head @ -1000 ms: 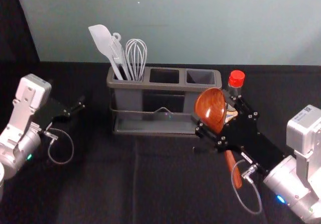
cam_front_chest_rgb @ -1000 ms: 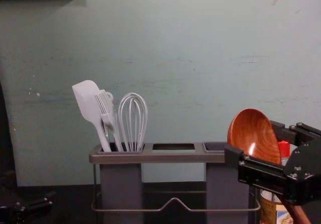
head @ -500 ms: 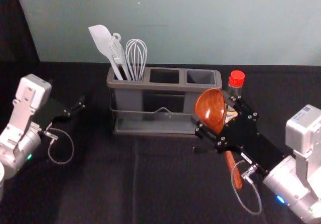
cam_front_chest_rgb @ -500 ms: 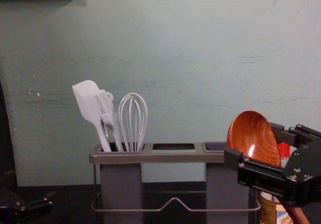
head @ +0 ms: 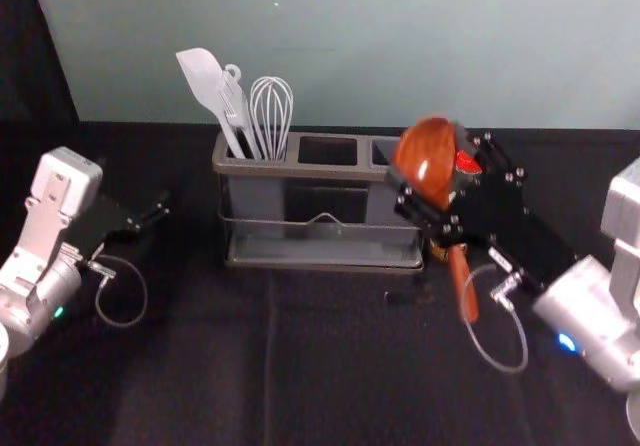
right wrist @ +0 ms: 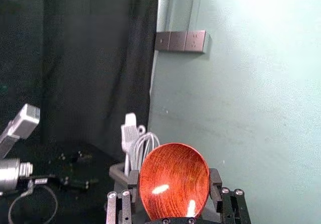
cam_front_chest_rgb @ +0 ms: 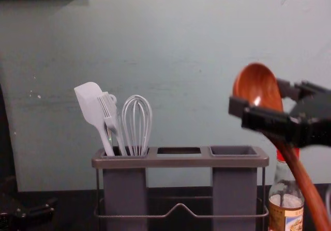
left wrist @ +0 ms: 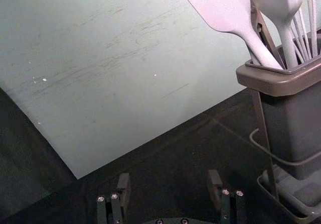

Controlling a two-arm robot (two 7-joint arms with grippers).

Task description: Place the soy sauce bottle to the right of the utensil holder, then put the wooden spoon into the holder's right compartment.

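Observation:
The wooden spoon (head: 422, 158) has its bowl up between the fingers of my right gripper (head: 436, 169), shut on it; the handle slants down toward the right in the chest view. In the right wrist view the bowl (right wrist: 173, 176) sits within my right gripper (right wrist: 174, 180). The soy sauce bottle (cam_front_chest_rgb: 285, 210) stands at the right of the utensil holder (cam_front_chest_rgb: 181, 161), behind the spoon, its red cap (head: 467, 162) partly hidden by the gripper. The holder's right compartment (cam_front_chest_rgb: 232, 150) is empty. My left gripper (head: 150, 218) is parked at the left; the left wrist view shows my left gripper (left wrist: 169, 180) open.
A white spatula (cam_front_chest_rgb: 92, 104), a brush and a whisk (cam_front_chest_rgb: 137, 125) stand in the holder's left compartment. A wire rail (cam_front_chest_rgb: 180, 206) runs along the holder's front, and the wall (head: 350, 46) rises behind it.
My right gripper has risen with the spoon, clearing the holder's right rim in the chest view and uncovering more of the bottle. The bottle, holder and left arm stay as they were.

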